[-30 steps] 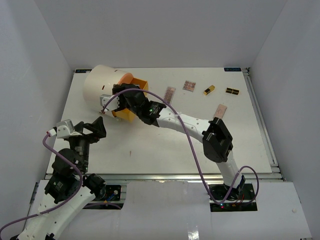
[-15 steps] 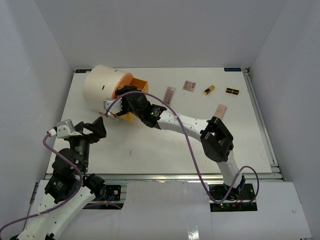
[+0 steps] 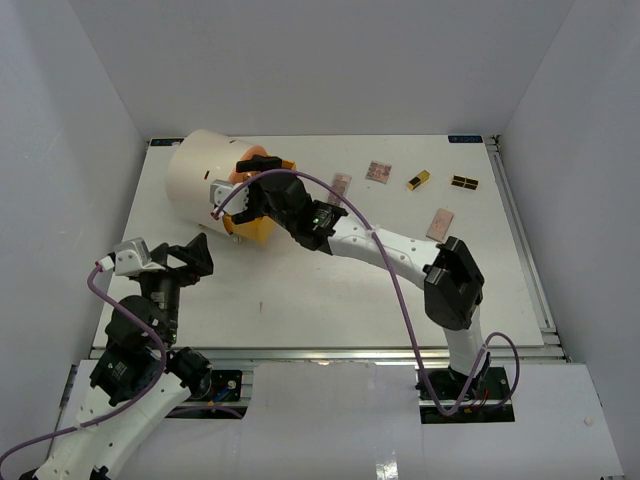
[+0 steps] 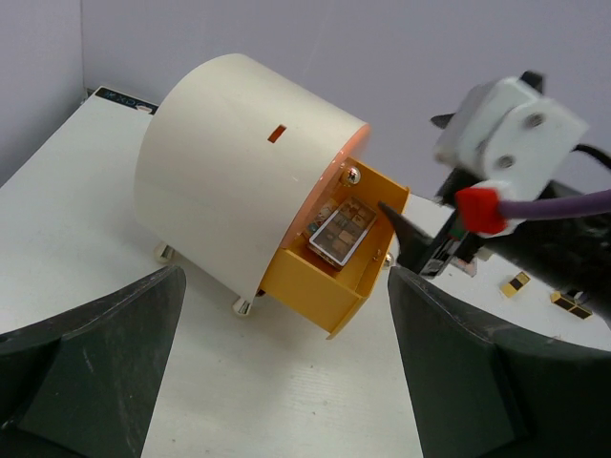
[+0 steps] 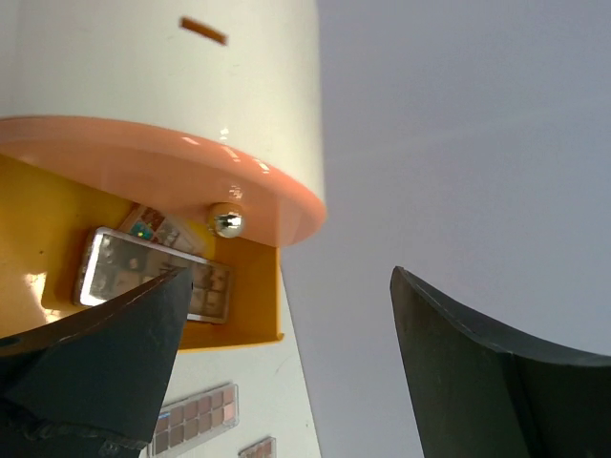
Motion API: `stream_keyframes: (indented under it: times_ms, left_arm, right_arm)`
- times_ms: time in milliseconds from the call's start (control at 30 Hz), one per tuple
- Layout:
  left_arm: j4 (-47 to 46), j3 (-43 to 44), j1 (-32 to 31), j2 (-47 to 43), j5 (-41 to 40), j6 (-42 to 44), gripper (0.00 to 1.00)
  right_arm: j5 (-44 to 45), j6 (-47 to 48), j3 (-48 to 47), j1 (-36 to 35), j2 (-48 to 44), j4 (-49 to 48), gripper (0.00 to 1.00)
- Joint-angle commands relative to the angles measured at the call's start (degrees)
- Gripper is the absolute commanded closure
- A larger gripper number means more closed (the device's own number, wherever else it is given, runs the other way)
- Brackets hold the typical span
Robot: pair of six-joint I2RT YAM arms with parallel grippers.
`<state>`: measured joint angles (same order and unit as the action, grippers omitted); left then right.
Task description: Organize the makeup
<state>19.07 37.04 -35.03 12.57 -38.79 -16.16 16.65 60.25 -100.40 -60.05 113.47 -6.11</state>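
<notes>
Two palettes lie in the orange drawer (image 4: pixel 325 296), upper left of the overhead frame. My right gripper (image 5: pixel 289 277) hangs at the drawer's rim, jaws wide apart and holding nothing (my left gripper (image 3: pixel 195 255) gapes too, lower left). I'd lift clear of the drawer wall, then take the nearest palette (image 3: pixel 340 186), upper middle, by its long edges.

From above, the right gripper (image 3: pixel 255 188) covers the inside of the orange drawer (image 3: pixel 256 230). In the right wrist view, a finger (image 5: pixel 95 353) hides one corner of a palette (image 5: pixel 134 262) inside.
</notes>
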Motion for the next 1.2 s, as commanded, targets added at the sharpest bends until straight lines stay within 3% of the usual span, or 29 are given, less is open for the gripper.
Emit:
stream_keyframes:
  times_ms: [0,233,333,433,500,600,733,867,1033,1167]
  left_arm:
    - [0.2,-0.2,0.2,1.2,0.3,0.0,0.02]
    - [-0.2,-0.3,0.2,2.1,1.8,0.2,0.02]
    - [-1.1,-0.7,0.1,3.8,6.5,1.0,0.02]
    - [-3.7,-1.3,0.2,6.4,15.3,2.9,0.02]
    - [-5.4,-1.4,0.2,9.2,22.8,3.5,0.02]
    - [-7.0,-0.3,0.2,15.4,32.8,3.0,0.02]
    - [-8.7,4.9,0.1,29.0,46.4,0.5,0.02]
    - [-8.4,14.1,-0.8,46.7,50.9,-3.8,0.02]
    - [-2.0,32.8,-4.9,70.7,44.6,-3.3,0.02]
    - [4.5,53.0,-6.9,90.3,35.8,1.4,0.02]
  right_arm:
    - [2.7,-7.4,-1.9,0.3,-7.9,-0.4,0.1]
    - [-5.1,-29.0,-13.3,7.2,-7.9,22.4,0.1]
    - [-20.1,-38.0,-17.3,14.8,-8.9,33.3,0.1]
    - [-35.8,-47.9,-14.4,28.2,-11.4,37.2,0.1]
    - [-45.2,-49.9,-7.2,34.9,-13.9,37.5,0.1]
    - [-52.0,-50.1,3.6,42.2,-18.7,35.9,0.1]
    - [-53.0,-51.5,18.8,50.9,-26.0,30.9,0.1]
    - [-49.9,-53.5,29.0,54.3,-32.3,26.8,0.1]
    - [-55.7,-54.8,42.5,61.1,-41.7,14.4,0.1]
    - [-65.2,-54.0,46.1,65.8,-44.3,12.7,0.1]
